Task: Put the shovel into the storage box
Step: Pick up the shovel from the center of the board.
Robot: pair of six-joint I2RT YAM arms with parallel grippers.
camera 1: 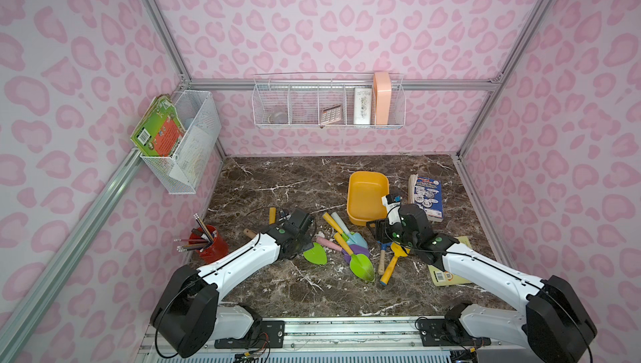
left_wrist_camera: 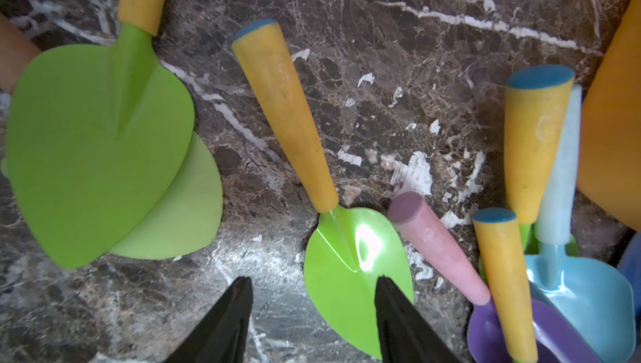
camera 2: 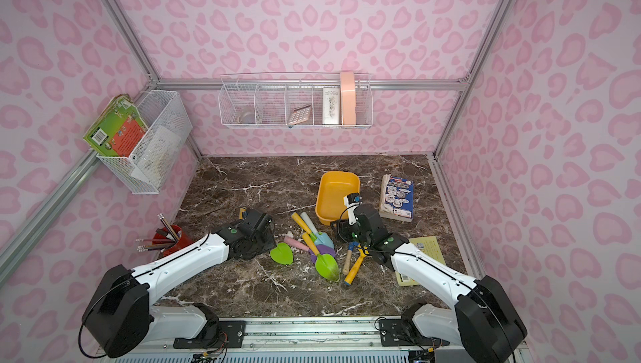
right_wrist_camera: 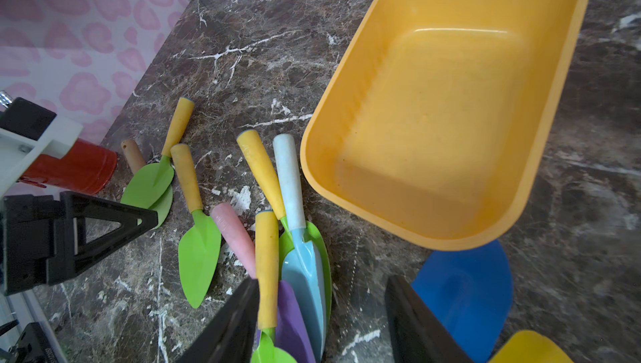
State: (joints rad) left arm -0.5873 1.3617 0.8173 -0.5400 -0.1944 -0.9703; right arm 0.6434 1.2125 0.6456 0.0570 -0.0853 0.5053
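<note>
Several toy shovels lie on the marble table. The yellow-orange storage box stands empty behind them. My left gripper hangs open low over a green-bladed, yellow-handled shovel. One fingertip is above the blade and nothing is between the fingers. My right gripper is open near the box's near end. It stands between a pile of shovels and a blue-bladed shovel. Its fingers are well above the table.
A red pencil cup stands at the left table edge by my left arm. A book lies right of the box and a yellow booklet lies under my right arm. Wire baskets hang on the walls.
</note>
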